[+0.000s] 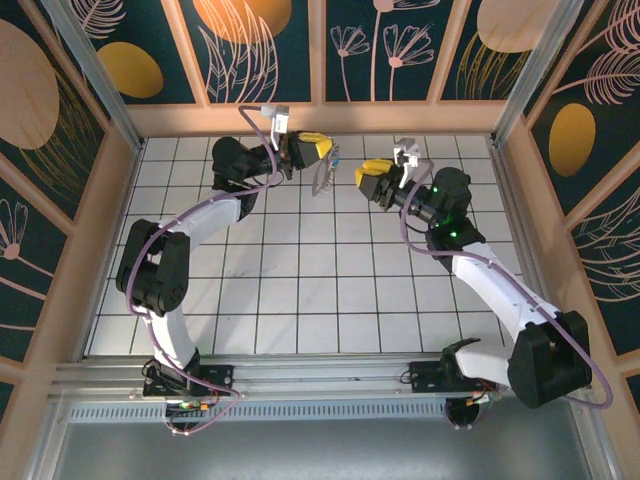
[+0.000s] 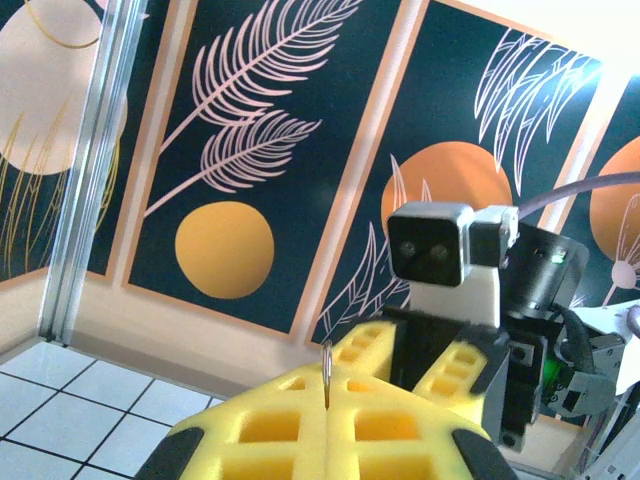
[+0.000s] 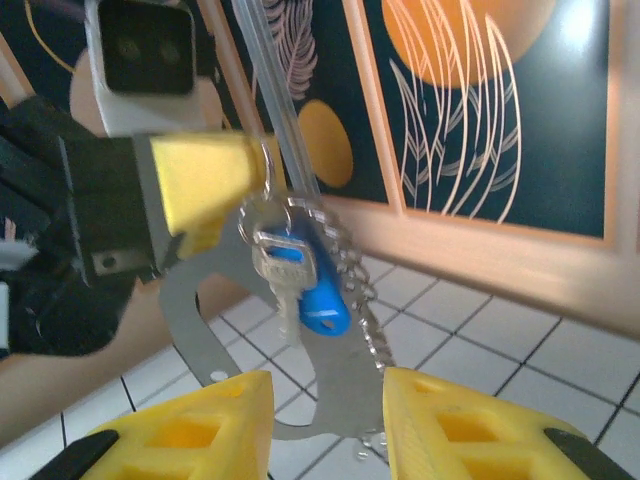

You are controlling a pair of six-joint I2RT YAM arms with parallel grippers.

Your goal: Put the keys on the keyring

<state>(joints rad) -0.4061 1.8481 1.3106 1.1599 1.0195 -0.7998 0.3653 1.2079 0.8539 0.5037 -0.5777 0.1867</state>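
We are pinching the keyring (image 3: 190,330), key (image 3: 320,295) dangling, in our left claw (image 2: 327,400), upright just ahead of our spread right claw (image 3: 325,430).

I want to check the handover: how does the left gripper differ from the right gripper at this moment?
The left gripper is shut, while the right gripper is open, its fingers apart. The left gripper pinches the top of the keyring, from which the blue key hangs; the right gripper has nothing between its fingers. Both have yellow fingers and face each other.
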